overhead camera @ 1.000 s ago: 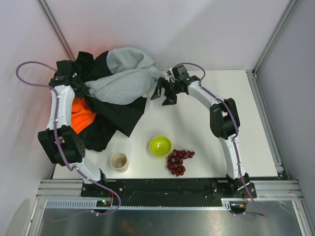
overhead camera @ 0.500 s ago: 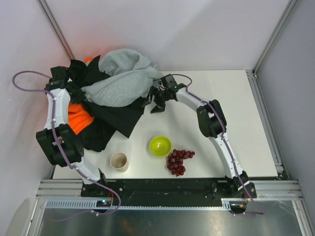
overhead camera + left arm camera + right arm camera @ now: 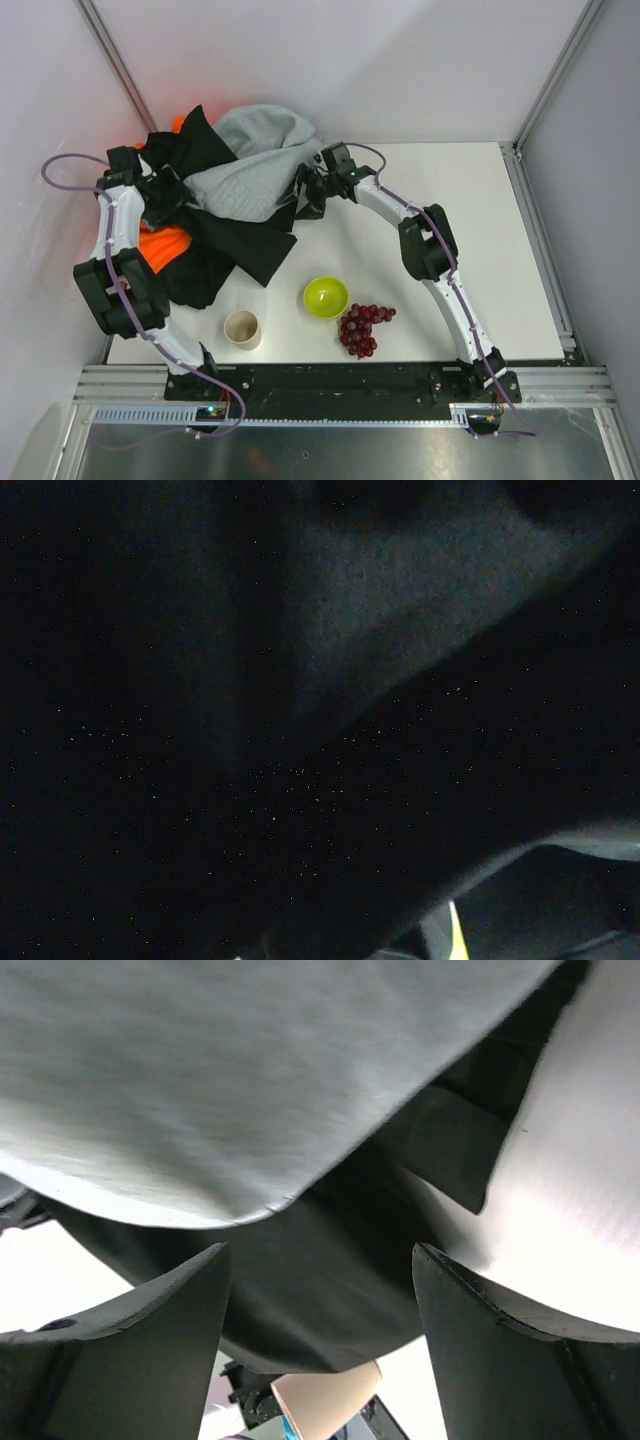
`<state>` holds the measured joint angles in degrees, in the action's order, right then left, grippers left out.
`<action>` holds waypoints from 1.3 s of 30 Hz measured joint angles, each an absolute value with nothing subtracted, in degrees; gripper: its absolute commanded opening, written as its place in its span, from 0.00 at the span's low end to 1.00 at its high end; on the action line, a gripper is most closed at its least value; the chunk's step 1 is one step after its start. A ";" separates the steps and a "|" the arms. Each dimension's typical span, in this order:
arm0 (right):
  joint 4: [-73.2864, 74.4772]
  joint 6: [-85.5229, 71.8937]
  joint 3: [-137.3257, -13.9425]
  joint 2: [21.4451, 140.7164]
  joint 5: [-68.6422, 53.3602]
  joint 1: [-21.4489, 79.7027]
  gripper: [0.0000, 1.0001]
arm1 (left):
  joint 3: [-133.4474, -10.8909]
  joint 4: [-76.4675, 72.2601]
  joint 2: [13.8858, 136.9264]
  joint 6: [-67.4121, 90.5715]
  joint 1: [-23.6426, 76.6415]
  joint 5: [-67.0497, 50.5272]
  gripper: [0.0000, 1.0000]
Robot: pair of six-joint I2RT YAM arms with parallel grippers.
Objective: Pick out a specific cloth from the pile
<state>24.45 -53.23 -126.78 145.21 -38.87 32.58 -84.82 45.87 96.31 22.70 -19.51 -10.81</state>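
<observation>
The pile [image 3: 215, 205] fills the table's far left: a light grey sweatshirt [image 3: 255, 165] on top, orange fabric [image 3: 165, 242] at the left and black fabric [image 3: 245, 240] spreading toward the front. I cannot tell which black part is the cloth. My left gripper [image 3: 156, 184] is sunk in black folds at the pile's left. Its wrist view shows only dark fabric [image 3: 300, 730], and the jaws are hidden. My right gripper [image 3: 306, 192] is open at the pile's right edge. In its wrist view [image 3: 320, 1260] black fabric [image 3: 320, 1310] lies ahead between the spread fingers, under the grey sweatshirt [image 3: 200, 1080].
A green bowl [image 3: 326, 296], a bunch of dark red grapes [image 3: 364, 328] and a paper cup [image 3: 242, 328] stand near the front of the white table [image 3: 450, 220]. Walls close in behind and to the left of the pile.
My right gripper has moved left, from bare table to the pile's right edge. The left arm shifted slightly, and black fabric at the back of the pile now stands up higher.
</observation>
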 measured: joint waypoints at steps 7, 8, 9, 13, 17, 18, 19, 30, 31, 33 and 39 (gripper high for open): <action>18.70 -59.86 -128.09 145.56 -41.21 33.10 0.79 | -77.95 45.87 87.64 21.89 -18.37 -17.82 1.00; 18.06 -60.58 -128.40 145.77 -41.41 33.26 0.79 | -76.90 45.82 85.65 21.87 -18.28 -18.85 1.00; 17.50 -61.58 -128.90 146.15 -41.56 33.52 0.79 | -75.77 45.63 83.48 21.85 -18.22 -19.81 1.00; 15.25 -64.60 -129.99 147.20 -42.24 34.50 0.80 | -70.08 44.97 75.81 21.47 -18.13 -22.61 1.00; 14.39 -66.41 -129.99 147.57 -42.87 34.85 0.80 | -65.23 44.93 71.72 20.95 -18.11 -25.17 1.00; 14.37 -66.70 -129.99 147.59 -42.98 34.92 0.80 | -64.27 44.80 71.18 20.95 -18.11 -25.80 1.00; 14.35 -66.96 -129.99 147.59 -43.03 34.92 0.80 | -63.42 44.66 70.74 20.95 -18.11 -26.26 1.00; 12.86 -67.51 -126.78 147.57 -44.10 32.56 0.81 | -58.63 41.65 68.34 21.21 -18.06 -26.70 1.00; 12.88 -67.51 -126.39 147.57 -44.10 32.12 0.81 | -58.37 41.69 68.34 21.30 -18.06 -26.33 1.00; 12.88 -67.48 -125.58 147.57 -44.14 30.98 0.81 | -57.10 41.63 68.36 21.54 -18.04 -24.60 1.00; 12.60 -67.29 -123.90 147.52 -44.49 28.25 0.81 | -54.94 42.37 73.60 21.98 -18.00 -20.32 1.00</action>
<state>12.60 -67.29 -123.90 147.52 -44.49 28.25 -54.94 42.37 73.60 21.98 -18.00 -20.32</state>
